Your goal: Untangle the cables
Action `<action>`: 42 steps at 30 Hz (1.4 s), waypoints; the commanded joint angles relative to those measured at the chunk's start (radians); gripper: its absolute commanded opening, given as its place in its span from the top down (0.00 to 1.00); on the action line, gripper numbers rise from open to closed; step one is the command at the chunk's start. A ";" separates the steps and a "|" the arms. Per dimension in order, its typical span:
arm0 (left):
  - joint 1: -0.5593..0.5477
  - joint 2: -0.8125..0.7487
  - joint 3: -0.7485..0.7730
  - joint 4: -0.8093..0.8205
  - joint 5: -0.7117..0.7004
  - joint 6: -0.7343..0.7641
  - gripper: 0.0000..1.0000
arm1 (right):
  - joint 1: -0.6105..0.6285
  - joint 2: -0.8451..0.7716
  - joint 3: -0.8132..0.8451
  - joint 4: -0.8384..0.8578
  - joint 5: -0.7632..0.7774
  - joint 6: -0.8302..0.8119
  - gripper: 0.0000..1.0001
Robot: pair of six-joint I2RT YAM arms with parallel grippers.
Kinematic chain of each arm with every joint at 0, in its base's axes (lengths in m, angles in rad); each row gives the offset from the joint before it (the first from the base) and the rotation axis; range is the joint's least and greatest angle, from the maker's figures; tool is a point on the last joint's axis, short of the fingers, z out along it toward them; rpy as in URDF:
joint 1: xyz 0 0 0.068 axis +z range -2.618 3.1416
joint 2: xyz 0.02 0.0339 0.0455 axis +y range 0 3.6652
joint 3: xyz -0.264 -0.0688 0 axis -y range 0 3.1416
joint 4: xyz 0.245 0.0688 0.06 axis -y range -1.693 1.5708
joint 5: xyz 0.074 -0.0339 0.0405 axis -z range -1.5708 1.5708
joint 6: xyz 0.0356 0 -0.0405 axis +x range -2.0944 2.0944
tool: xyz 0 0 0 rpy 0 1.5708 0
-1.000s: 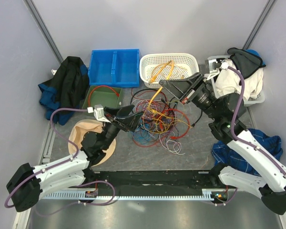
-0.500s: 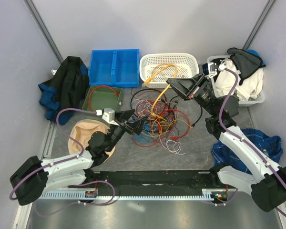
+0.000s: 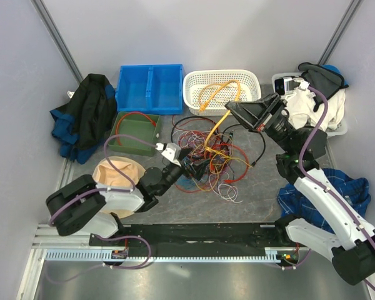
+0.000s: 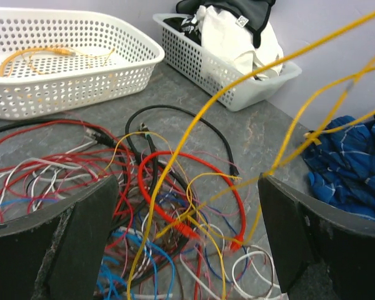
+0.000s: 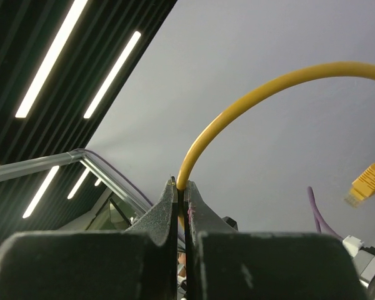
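The cables [image 3: 209, 159] lie in a red, black, blue, white and yellow tangle at the table's middle. My left gripper [image 3: 192, 167] hangs low over the tangle's left side. In the left wrist view the left gripper [image 4: 187, 250] is open wide, with the cables [image 4: 175, 206] between and below its fingers, none pinched. My right gripper [image 3: 229, 107] is raised behind the tangle. In the right wrist view the right gripper [image 5: 183, 187] is shut on a yellow cable [image 5: 237, 106]. That yellow cable [image 3: 217, 128] runs taut down into the tangle, and its free end hangs in the air.
A blue bin [image 3: 150, 87] stands at the back. A green tray [image 3: 122, 134] holding a red loop lies left of the tangle. Dark clothes [image 3: 87, 112] and a tan hat [image 3: 109, 172] are at left. A basket of clothes [image 3: 319, 106] and a blue cloth [image 3: 306, 200] are at right.
My left arm has swung right and down, bringing its open gripper over the tangle. My right gripper has moved right with the yellow cable, drawing it tighter.
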 commanded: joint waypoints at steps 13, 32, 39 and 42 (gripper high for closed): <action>0.178 0.011 0.377 -0.776 -0.176 -0.223 0.98 | 0.001 -0.127 0.135 -0.243 -0.035 -0.221 1.00; 0.509 0.057 0.629 -1.287 0.046 -0.456 0.98 | 0.001 -0.305 0.054 -0.722 0.152 -0.608 1.00; 0.669 0.039 0.679 -1.399 0.049 -0.452 0.98 | -0.001 -0.412 0.269 -0.876 0.268 -0.830 1.00; 0.694 0.040 0.702 -1.397 0.068 -0.438 0.98 | 0.006 -0.441 0.409 -0.912 0.302 -0.900 1.00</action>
